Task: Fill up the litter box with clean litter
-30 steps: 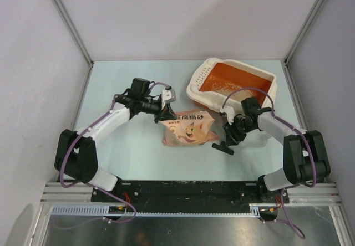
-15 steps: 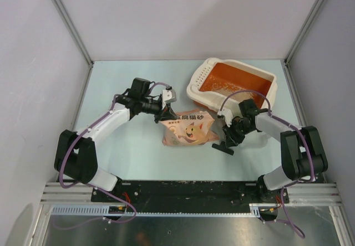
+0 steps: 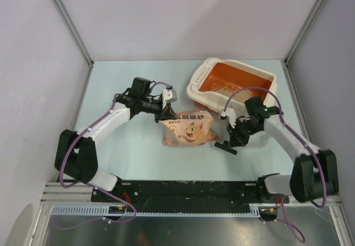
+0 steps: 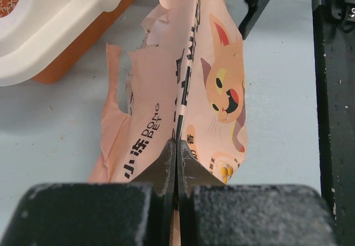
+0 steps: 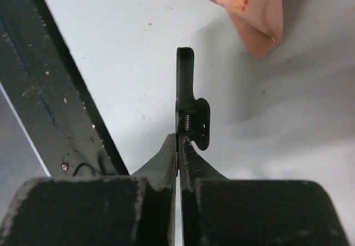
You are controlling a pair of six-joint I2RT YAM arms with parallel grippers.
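On the pink bag (image 3: 188,128), a cartoon cat and a row of Chinese characters are printed. In the left wrist view the Latin letters "DONG" can be read on the bag (image 4: 183,113) beside more Chinese characters; the word after it is partly creased and cannot be read with certainty. No writing is seen on the litter box (image 3: 233,82).

The bag is held partly upright on the table (image 3: 127,85), with its torn top edge turned toward the litter box. The left claw (image 3: 165,112) is closed tight on that edge, the pink film being pinched between the fingers of the left claw (image 4: 176,146). The left arm is stretched from its base toward the middle of the table, bent at the elbow, with the forearm pointed to the right.

The right arm is folded back from its base, with the forearm pointed left. The right claw (image 3: 237,137) is clamped on a thin black clip (image 3: 226,146), which is held on edge just above the table, near the bag's right corner. The clip (image 5: 186,102) is seen nipped between the fingers of the right claw (image 5: 178,146).

The litter box is set at the far right of the table, just beyond the bag, perforated ledge to the left. A thin scatter of pale litter (image 3: 224,92) is seen on its orange floor.
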